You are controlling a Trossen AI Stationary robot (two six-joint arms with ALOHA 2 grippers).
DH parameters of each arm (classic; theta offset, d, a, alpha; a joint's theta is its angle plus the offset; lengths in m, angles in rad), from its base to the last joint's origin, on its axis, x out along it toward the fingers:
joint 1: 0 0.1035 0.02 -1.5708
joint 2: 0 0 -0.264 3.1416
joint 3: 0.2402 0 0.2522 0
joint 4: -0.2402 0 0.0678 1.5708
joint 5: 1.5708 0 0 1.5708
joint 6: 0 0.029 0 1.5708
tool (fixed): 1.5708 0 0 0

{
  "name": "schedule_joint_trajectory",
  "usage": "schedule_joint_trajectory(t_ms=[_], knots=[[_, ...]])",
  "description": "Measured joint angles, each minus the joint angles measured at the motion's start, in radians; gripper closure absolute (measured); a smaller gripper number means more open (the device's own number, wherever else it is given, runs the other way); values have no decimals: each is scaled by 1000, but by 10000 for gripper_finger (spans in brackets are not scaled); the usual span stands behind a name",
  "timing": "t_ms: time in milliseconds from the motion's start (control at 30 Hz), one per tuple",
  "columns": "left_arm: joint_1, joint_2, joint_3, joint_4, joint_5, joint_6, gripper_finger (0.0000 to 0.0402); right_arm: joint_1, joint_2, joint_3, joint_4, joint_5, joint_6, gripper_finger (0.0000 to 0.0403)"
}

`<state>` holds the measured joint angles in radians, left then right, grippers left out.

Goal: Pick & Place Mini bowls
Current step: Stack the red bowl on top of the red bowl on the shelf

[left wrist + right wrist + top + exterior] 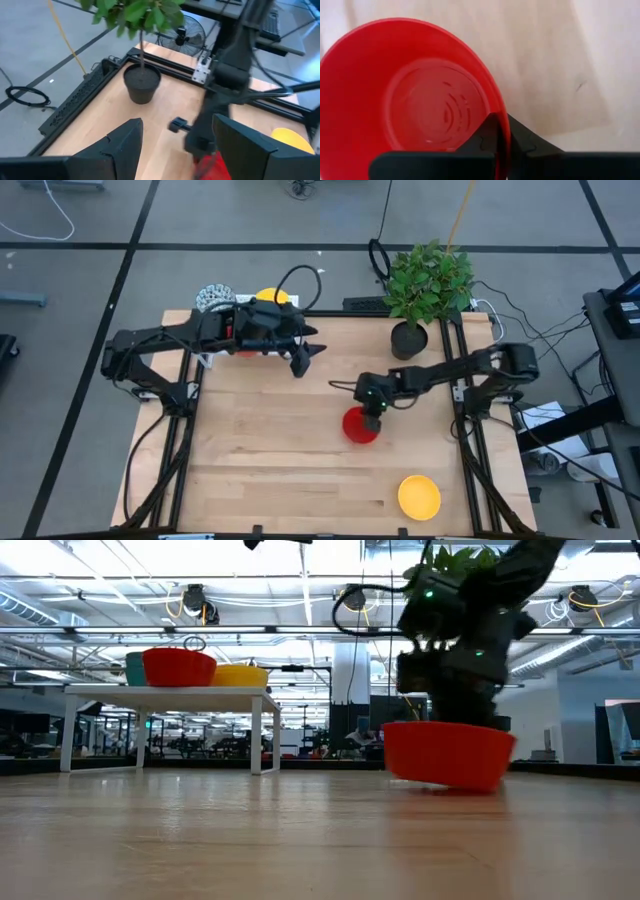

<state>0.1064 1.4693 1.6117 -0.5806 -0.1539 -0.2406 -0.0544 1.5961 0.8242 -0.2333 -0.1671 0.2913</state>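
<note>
The right arm reaches in over mid-counter (pixel 280 470), its right pincer (pixel 502 137) pointing down and clamped on the rim of a red bowl (pixel 360 425), one finger inside, one outside. The left pincer (pixel 308 358) hangs wide apart, empty, near the back edge. The bowl is glossy, round, slightly tilted at the counter surface. A yellow bowl (pixel 419 496) sits near the front right.

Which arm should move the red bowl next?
Left. The right gripper is shut on the red bowl at its rim; the left gripper is open, near the rack.
</note>
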Motion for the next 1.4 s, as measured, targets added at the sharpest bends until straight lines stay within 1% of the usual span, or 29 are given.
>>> schedule_joint_trajectory(t_ms=[100, 200, 300, 400, 533, 667, 733, 800, 933, 1033, 1100, 1233, 1300, 1400], knots=[[-18, 0, 0, -9, 2, 1, 158, -33, 35, 38, -3, 7, 0, 392], [-31, 0, 0, -28, 1, 1, 158, -62, 62, 68, -2, 7, 0, 373], [-43, 0, 0, -47, 0, 1, 158, -82, 77, 85, -5, 7, 1, 340], [-53, 0, 0, -82, 0, 1, 158, -98, 76, 99, -5, 6, -8, 298], [-65, 0, 0, -168, 0, 11, 158, -112, 5, 103, -16, 5, -23, 245], [-83, 25, 0, -225, -3, 35, 158, -110, -114, 103, -97, 6, -23, 216], [-96, 50, -2, -239, 5, 65, 158, -105, -179, 103, -141, 7, -23, 212], [-106, 81, -1, -219, 26, 110, 158, -96, -248, 103, -215, 9, -15, 212], [-127, 163, -1, -216, 32, 246, 158, -65, -374, 103, -330, 9, 21, 218], [-139, 229, -1, -189, 33, 342, 158, -33, -442, 103, -378, 15, 64, 220], [-147, 268, -1, -172, 52, 399, 158, -4, -468, 103, -404, 14, 91, 221], [-164, 346, -1, -118, 155, 473, 158, 61, -489, 103, -456, 12, 138, 222], [-177, 385, -1, -66, 178, 463, 158, 99, -488, 103, -497, 6, 156, 222], [-199, 447, 0, 22, 216, 401, 158, 157, -485, 103, -571, -19, 172, 222]])
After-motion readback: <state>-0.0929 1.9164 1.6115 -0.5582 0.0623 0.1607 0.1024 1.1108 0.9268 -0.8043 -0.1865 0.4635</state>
